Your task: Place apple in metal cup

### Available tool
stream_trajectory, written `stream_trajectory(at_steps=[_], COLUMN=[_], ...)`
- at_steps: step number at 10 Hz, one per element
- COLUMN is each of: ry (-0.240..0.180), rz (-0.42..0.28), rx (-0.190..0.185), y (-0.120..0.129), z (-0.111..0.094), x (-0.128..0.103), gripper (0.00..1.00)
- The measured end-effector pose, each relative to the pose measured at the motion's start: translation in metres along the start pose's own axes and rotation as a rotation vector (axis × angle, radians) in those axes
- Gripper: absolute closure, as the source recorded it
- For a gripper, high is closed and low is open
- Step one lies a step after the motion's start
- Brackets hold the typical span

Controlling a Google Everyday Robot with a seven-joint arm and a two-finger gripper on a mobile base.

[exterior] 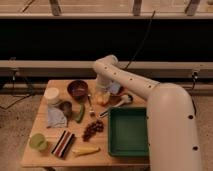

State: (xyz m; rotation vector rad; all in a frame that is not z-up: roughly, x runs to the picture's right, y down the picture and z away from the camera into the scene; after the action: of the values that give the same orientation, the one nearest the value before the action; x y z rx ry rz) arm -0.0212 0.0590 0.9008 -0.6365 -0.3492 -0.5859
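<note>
The apple [102,98], small and orange-yellow, lies on the wooden table [40,125] just right of the maroon bowl. My gripper [103,93] reaches down from the white arm right onto the apple and hides its top. Whether it holds the apple does not show. The metal cup [66,106], a dull grey cylinder with a dark inside, stands to the left of the apple, in front of the white cup.
A maroon bowl [77,89] and white cup [51,94] stand at the back left. A green tray [129,131] fills the front right. Between them lie a spoon [121,100], grapes [93,128], a green vegetable [80,113], a cloth [56,119], a striped packet [63,143], a yellow piece [85,149] and a pale green cup [37,141].
</note>
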Motion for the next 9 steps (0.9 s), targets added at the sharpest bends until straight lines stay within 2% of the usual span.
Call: stream_trajectory(at_steps=[2, 9], ry=[0.018, 0.077], rz=[-0.007, -0.018], rx=[-0.017, -0.053], y=[-0.001, 0.0], z=[0.011, 0.028], x=[0.004, 0.017], gripper=[0.39, 0.39])
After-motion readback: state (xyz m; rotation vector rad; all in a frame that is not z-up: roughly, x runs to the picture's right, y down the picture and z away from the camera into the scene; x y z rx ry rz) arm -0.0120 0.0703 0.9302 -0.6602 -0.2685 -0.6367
